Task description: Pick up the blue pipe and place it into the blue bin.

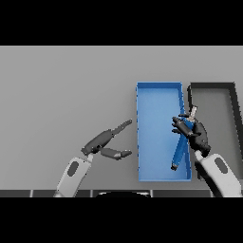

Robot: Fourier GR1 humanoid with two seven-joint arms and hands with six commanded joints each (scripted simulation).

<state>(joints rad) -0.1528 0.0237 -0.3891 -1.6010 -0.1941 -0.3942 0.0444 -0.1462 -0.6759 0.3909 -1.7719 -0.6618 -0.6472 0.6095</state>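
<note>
Right hand [197, 134] curled round blue pipe [181, 149] over blue bin [159, 90]; left hand [102, 142] open, idle.

So the count was pretty short: one blue pipe [182, 141], one blue bin [159, 90], and one dark grey bin [213, 86] next to it toward the worktop's right edge. Two hands were in view too, the left hand [103, 141] and the right hand [195, 133]. One grey worktop [61, 95] under it all.
</note>
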